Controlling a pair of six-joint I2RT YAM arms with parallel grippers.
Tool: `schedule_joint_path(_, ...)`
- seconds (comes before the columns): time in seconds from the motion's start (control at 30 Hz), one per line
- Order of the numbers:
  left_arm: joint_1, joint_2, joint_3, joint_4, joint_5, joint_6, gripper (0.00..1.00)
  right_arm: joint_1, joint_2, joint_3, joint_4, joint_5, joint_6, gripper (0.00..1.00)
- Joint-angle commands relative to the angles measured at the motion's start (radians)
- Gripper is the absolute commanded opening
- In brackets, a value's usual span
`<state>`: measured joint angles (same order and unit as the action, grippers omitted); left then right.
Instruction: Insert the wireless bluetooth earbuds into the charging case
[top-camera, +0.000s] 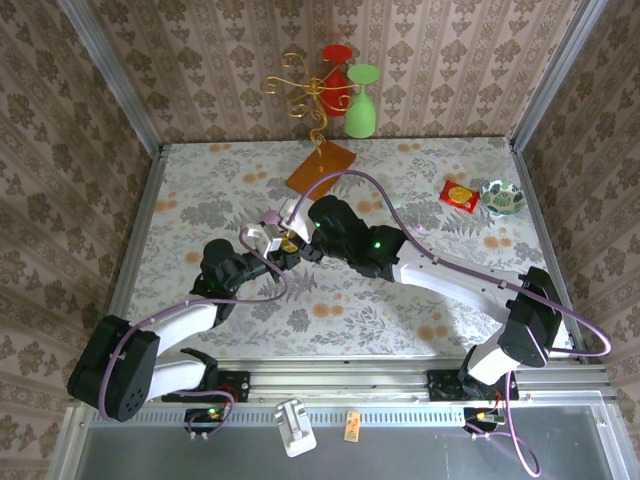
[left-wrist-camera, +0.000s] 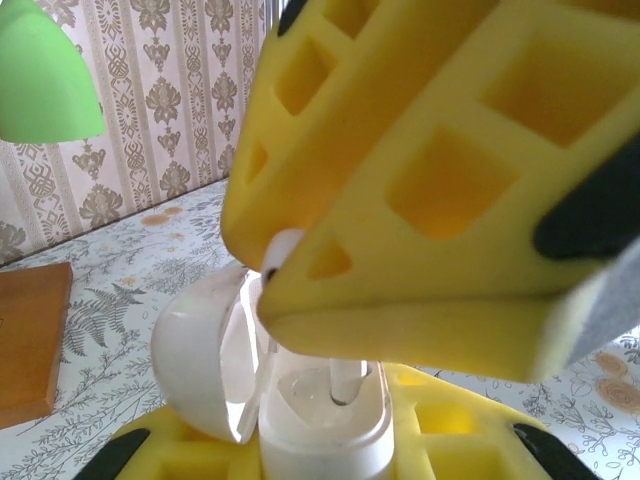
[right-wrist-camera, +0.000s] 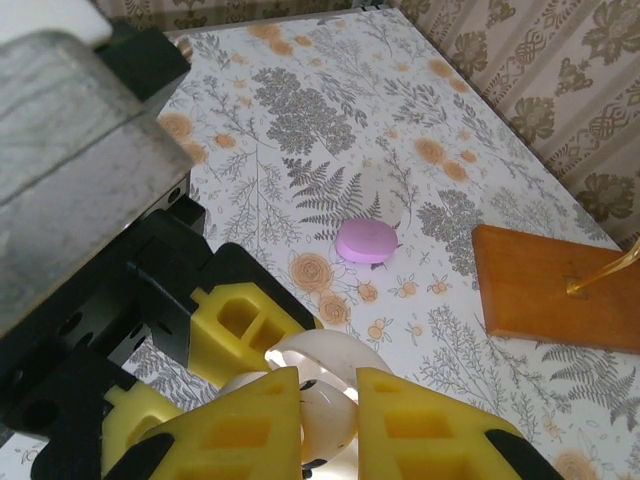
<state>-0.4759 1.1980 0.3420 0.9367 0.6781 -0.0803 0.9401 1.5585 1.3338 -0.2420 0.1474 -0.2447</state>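
Observation:
Near the table's middle, my left gripper (top-camera: 266, 241) is shut on the white charging case (left-wrist-camera: 322, 425). The case stands upright between the yellow fingers (left-wrist-camera: 455, 440), and its lid (left-wrist-camera: 195, 350) hangs open to the left. My right gripper (right-wrist-camera: 330, 420) hovers directly over it, shut on a whitish earbud (right-wrist-camera: 332, 425). In the left wrist view the earbud's stem (left-wrist-camera: 346, 385) reaches down into the case's opening, while the right gripper's yellow fingers (left-wrist-camera: 430, 170) hide most of the bud. The right wrist view shows the case lid (right-wrist-camera: 325, 350) just beyond the bud.
A small pink pebble case (right-wrist-camera: 365, 241) lies on the floral tabletop behind the grippers. An orange wooden base (top-camera: 322, 168) with a gold wire stand sits further back, with red and green goblets (top-camera: 360, 100) hanging from it. A red packet (top-camera: 459, 194) and a small bowl (top-camera: 502, 197) are at the right.

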Motion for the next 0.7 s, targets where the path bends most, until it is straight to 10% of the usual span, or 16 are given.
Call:
schedule_joint_path(0.0,0.005,-0.008,0.034,0.027,0.026,-0.026,0.0,0.006,-0.033,-0.021,-0.014,-0.003,-0.046,0.18)
schedule_joint_path(0.67,0.006,-0.008,0.032,0.051,0.035,-0.041,0.0,-0.051,-0.133,-0.1,0.083,-0.134,0.054,0.58)
